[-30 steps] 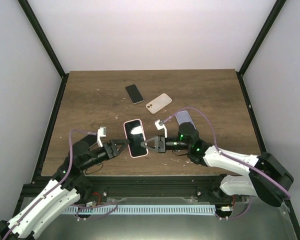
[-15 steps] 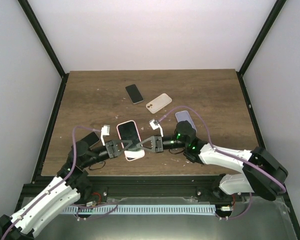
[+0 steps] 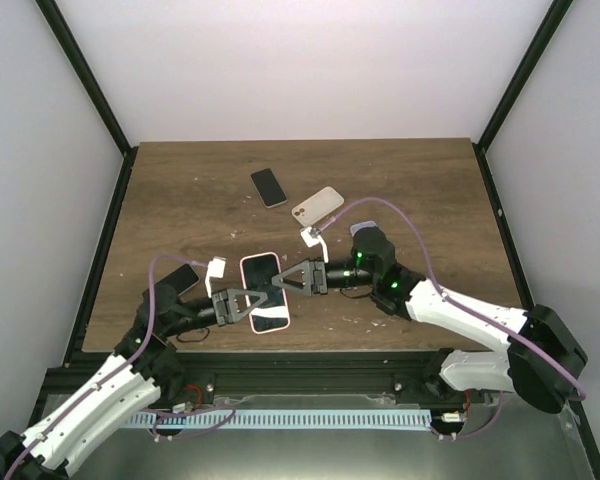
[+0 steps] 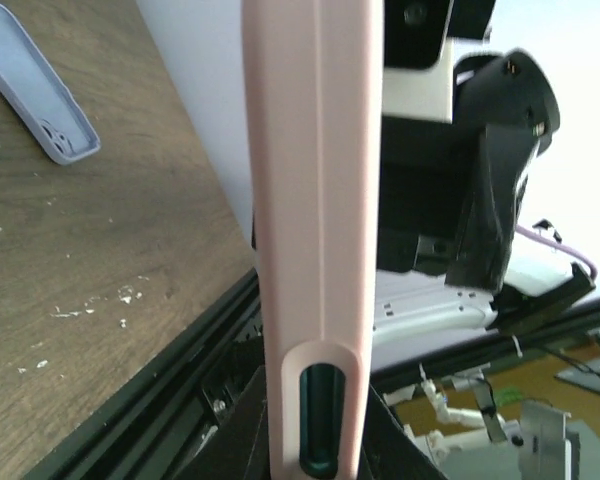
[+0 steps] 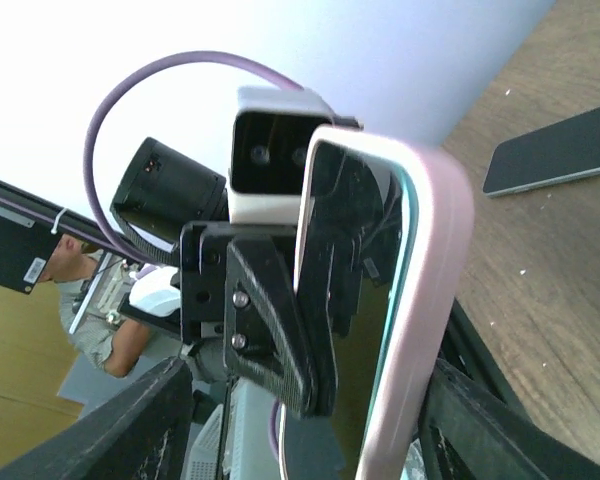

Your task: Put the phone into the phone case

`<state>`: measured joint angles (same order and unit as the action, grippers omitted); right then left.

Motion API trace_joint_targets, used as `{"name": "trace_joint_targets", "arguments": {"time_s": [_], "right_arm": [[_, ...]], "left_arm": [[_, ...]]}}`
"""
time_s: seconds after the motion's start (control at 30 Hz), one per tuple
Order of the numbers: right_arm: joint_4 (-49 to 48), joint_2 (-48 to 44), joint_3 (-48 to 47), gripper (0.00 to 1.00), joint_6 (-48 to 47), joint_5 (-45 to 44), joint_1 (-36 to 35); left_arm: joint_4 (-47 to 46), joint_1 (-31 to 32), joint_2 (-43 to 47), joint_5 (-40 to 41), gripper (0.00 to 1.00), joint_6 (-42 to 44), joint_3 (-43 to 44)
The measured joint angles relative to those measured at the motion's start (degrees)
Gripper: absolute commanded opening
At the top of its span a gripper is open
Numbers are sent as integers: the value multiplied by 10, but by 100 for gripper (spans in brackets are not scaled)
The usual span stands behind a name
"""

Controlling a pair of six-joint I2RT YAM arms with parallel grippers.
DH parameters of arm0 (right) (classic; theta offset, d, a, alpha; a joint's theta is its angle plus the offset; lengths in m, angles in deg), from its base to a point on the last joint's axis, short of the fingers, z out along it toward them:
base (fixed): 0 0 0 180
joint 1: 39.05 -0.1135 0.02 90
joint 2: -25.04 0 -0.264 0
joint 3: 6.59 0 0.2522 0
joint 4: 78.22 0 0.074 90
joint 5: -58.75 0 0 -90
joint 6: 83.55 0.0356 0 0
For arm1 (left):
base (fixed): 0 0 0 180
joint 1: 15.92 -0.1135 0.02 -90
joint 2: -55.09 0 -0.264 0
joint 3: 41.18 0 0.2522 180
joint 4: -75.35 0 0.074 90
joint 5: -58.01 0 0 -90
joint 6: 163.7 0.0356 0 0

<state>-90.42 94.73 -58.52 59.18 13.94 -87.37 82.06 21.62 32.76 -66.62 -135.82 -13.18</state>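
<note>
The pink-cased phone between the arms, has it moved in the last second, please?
Yes: the pink-cased phone has drifted toward the wooden table's near edge, farther from the black phone.

Dark brown wood-grain tabletop (image 3: 180, 200), scuffed with pale flecks; plain white back wall (image 3: 300, 70) and side walls, evenly lit; slanting black metal frame posts (image 3: 85, 75) at both rear corners; black metal rail (image 3: 310, 372) along the near edge.

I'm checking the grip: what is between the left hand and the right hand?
The pink-cased phone, clamped by the left hand, with the right hand open around its other side; the top view shows it.
</note>
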Motion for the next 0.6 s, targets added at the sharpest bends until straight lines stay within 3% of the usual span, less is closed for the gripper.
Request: {"name": "trace_joint_targets", "arguments": {"time_s": [0.1,0.2,0.53,0.6], "right_arm": [[40,-4,-23,63,-13,-3,8],[73,-3,-42,57,-23,-4,10],[125,-14,-47,4,-15,-24,20],[118,-22,-41,1,-8,-17,25]], "left_arm": [[-17,0,-22,-36,0,6,0],[-31,0,-41,-65,0,10,2],[-8,1,-49,-94,0,49,14],[12,2,-50,-93,0,60,23]]}}
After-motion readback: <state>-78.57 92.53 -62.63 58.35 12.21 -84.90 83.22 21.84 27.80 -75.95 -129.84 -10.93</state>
